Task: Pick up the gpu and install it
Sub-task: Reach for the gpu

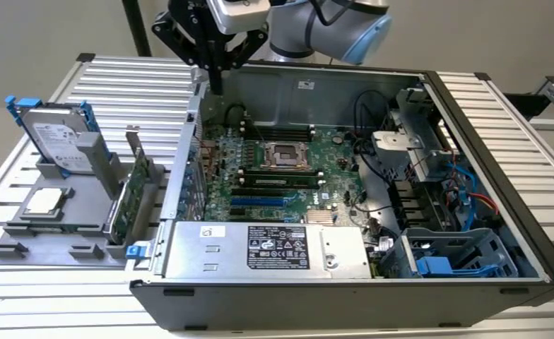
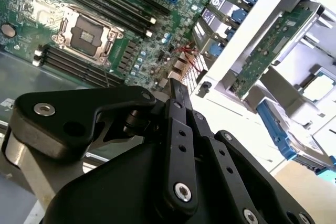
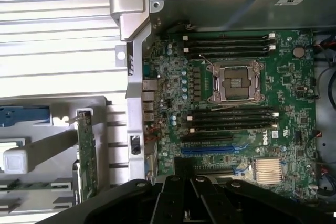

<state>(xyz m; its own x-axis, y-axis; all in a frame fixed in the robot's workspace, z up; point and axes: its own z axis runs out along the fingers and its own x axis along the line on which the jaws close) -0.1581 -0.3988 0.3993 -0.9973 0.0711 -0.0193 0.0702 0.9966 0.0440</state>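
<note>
One thin green gpu (image 1: 129, 201) stands on edge in a gray rack (image 1: 18, 248); claw (image 1: 217, 85) clenched, empty.

Even, diffuse light filled the exterior view, and nothing cast a hard shadow. The ribbed table (image 1: 116, 78) came out pale and bright. The inside of the computer case (image 1: 352, 304) was dimmer, with soft shade below its far wall. In the second wrist view the pale surfaces beyond the motherboard (image 2: 105, 30) were washed out by glare. The gripper (image 2: 176, 90), close to the lens, was a dark, slightly soft mass with a faint sheen on its links. In the first wrist view the table slats were overexposed almost to white and the motherboard was evenly lit. Straight edges perhaps bowed a little near the borders.
</note>
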